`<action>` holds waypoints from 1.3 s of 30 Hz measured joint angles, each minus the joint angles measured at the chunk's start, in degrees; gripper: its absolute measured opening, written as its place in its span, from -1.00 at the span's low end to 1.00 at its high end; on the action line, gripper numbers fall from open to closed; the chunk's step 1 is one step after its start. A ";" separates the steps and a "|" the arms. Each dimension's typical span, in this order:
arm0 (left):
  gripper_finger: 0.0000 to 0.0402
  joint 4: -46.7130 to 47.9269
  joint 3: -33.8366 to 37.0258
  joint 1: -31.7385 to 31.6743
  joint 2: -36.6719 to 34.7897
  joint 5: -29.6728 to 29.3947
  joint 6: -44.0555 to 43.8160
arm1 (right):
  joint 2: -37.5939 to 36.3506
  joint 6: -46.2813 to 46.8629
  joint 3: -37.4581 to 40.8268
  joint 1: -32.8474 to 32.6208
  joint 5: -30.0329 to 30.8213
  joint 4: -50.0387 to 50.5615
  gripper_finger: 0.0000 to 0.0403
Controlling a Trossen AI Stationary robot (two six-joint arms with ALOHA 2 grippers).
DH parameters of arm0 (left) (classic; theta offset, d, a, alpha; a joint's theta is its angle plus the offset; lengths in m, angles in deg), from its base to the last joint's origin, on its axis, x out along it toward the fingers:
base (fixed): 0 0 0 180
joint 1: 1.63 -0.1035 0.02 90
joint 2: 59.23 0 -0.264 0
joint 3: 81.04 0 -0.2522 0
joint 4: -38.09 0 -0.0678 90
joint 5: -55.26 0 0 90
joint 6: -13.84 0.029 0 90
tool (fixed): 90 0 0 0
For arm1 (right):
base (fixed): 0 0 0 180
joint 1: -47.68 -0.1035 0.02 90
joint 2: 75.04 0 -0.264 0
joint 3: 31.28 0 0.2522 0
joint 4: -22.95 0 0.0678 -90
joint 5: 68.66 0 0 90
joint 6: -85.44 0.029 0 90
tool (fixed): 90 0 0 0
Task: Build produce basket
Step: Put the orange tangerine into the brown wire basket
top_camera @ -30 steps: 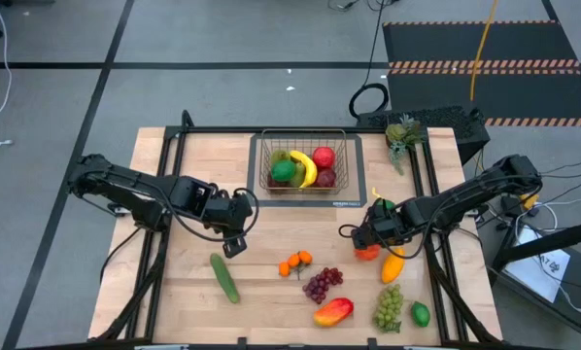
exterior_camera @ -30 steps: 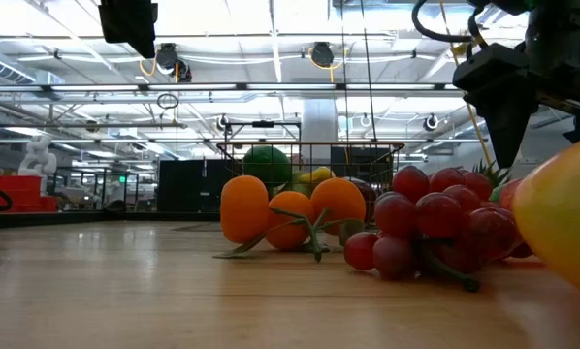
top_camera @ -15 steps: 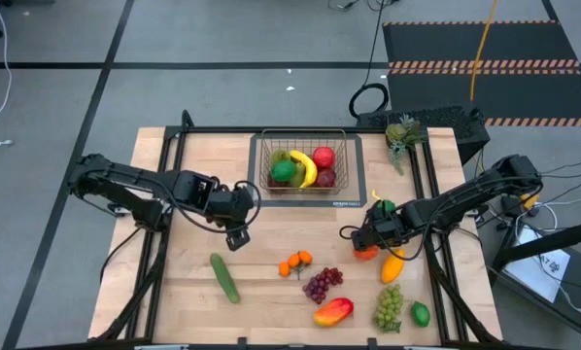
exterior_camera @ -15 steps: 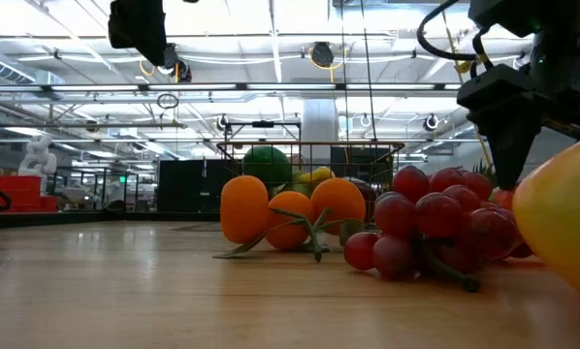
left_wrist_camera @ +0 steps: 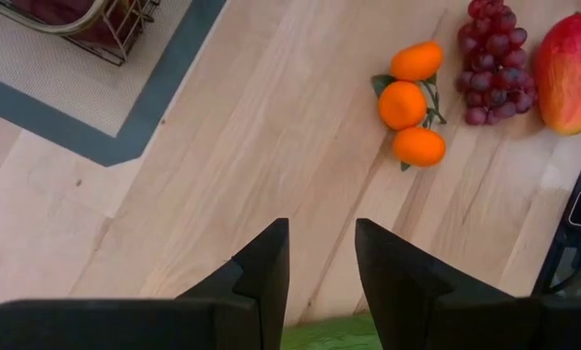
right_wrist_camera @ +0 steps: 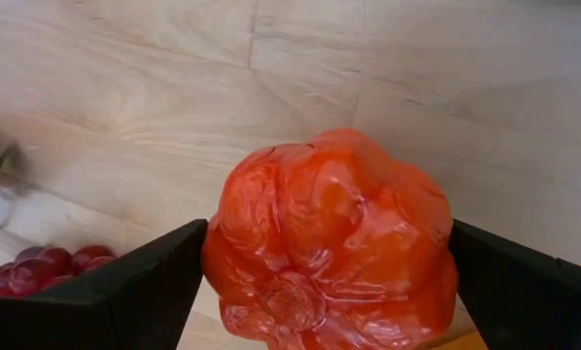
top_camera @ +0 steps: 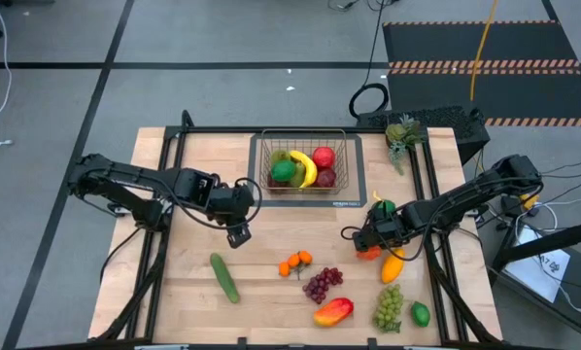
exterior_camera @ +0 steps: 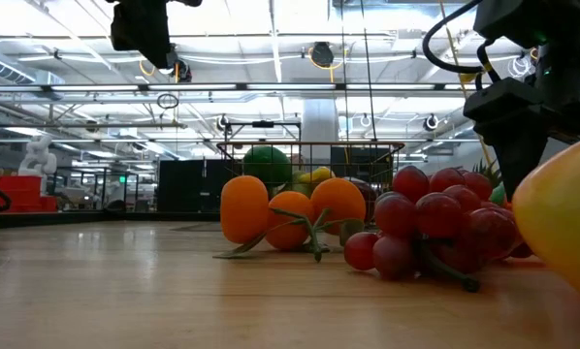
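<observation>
Right gripper [right_wrist_camera: 329,282] straddled a red-orange lumpy fruit [right_wrist_camera: 331,238]

Its fingers stood spread either side, right of table centre. The left gripper [left_wrist_camera: 322,267], narrowly parted and empty, hovered left of centre. The basket [top_camera: 303,162] sat at the far middle.

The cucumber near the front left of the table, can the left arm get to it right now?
Probably yes. The left gripper hangs empty above bare wood just behind the cucumber, its fingers parted a little, and nothing lies between them. The oranges sit off to the side.
</observation>
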 joint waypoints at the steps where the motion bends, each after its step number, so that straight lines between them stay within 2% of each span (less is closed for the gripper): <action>1: -0.40 0.00 -0.01 0.00 0.00 0.02 0.00 | 0.00 0.00 0.02 0.00 -0.03 -0.26 0.95; 6: -0.40 0.00 -0.01 0.00 0.00 0.02 0.02 | 0.09 0.24 0.13 0.00 -0.17 -3.47 0.95; 13: -0.40 0.00 -0.01 0.00 0.02 0.07 0.17 | 0.09 1.53 0.13 0.00 0.32 -14.34 0.94; 18: -0.40 0.00 -0.01 0.00 0.02 0.04 0.75 | 0.09 3.97 0.13 0.00 4.49 -25.25 0.94; 25: -0.40 0.00 -0.03 0.00 0.02 0.00 1.24 | 0.04 4.24 0.04 0.02 13.70 -43.07 0.94; 39: -0.40 0.00 -0.03 0.00 0.02 -0.02 1.45 | 0.02 -2.38 0.04 0.33 23.98 -63.60 0.94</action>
